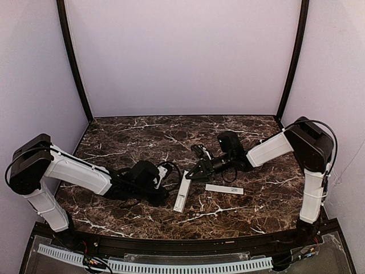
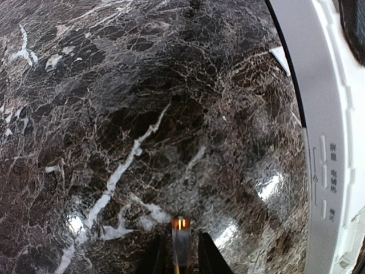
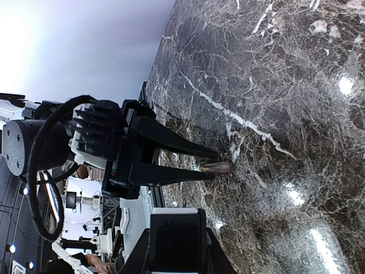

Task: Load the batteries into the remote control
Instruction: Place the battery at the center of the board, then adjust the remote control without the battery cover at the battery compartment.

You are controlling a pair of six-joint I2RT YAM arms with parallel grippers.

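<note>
the left gripper [image 2: 181, 237] had a battery [image 2: 181, 246] between its fingers [image 2: 209, 258], low over the table [image 1: 131, 137]; whether it was clamped could not be told. the right gripper [image 1: 190, 175] pinched the remote control [image 1: 182, 195] at its far end. a slack hold could let the battery roll.

The table [image 1: 114, 137] is dark brown stone with thin white lines all over it. Bright spots of light shine on it. The remote control [image 1: 181, 197], a long white bar, is held above it by the right gripper. A thin white cover strip [image 1: 224, 189] lies flat near the remote control, on its right, not touching it.
</note>
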